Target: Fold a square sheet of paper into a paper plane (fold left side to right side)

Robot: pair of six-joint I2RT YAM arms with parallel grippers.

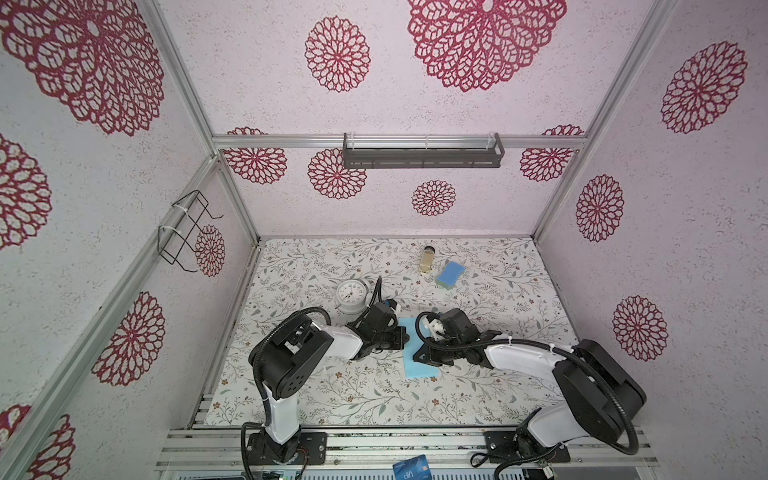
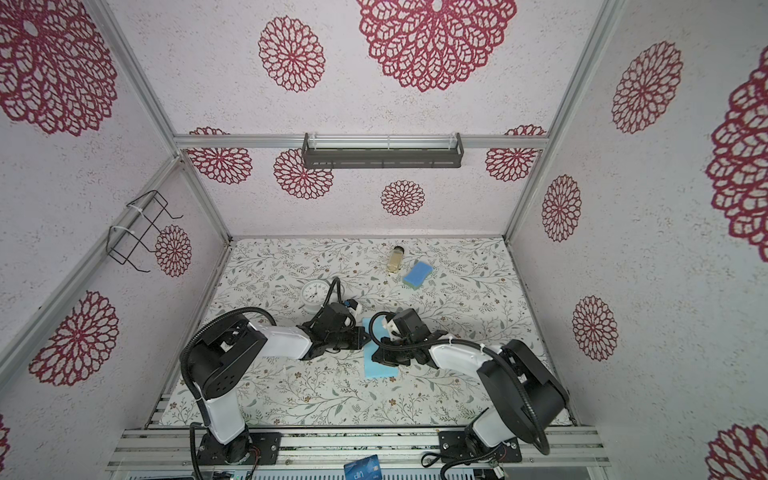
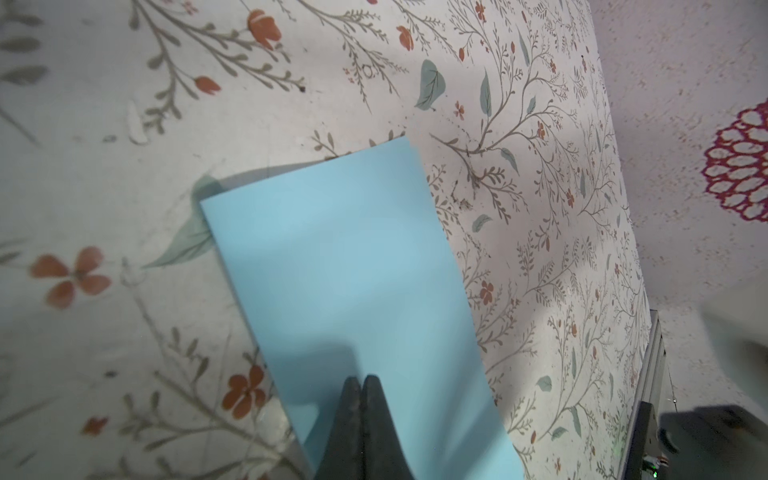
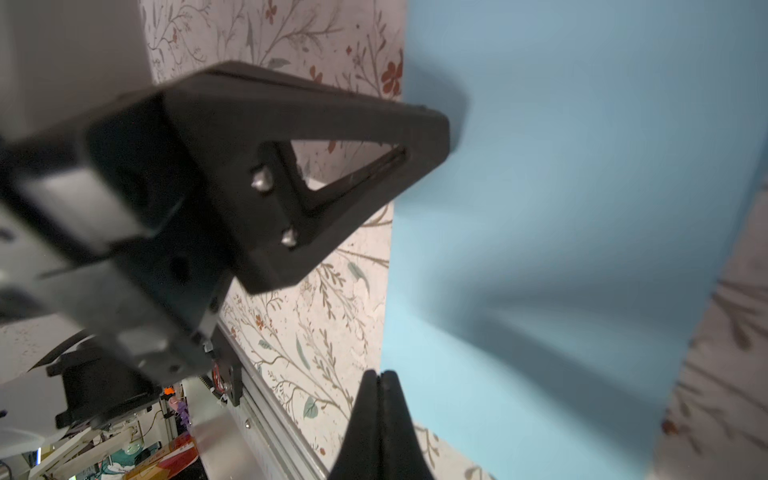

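The floral counter (image 1: 332,395) carries the square sheet of paper (image 1: 419,369) near its middle. The sheet lies as a narrow light blue rectangle, long axis running from the counter's front edge toward the back wall, with no pointed end.

The left hand (image 1: 402,337) comes in from the left at the sheet's far half, jaws pressed together. The right hand (image 1: 417,355) crosses over the middle of the sheet, jaws likewise closed with nothing between them, and hides part of the sheet. Both tips seem to rest on the paper, though contact is hard to confirm.

A white clock (image 1: 351,296) stands just behind the left arm. A blue sponge (image 1: 450,274) and a small jar (image 1: 428,259) sit well behind, and a dark blue card (image 1: 411,467) lies on the front rail.
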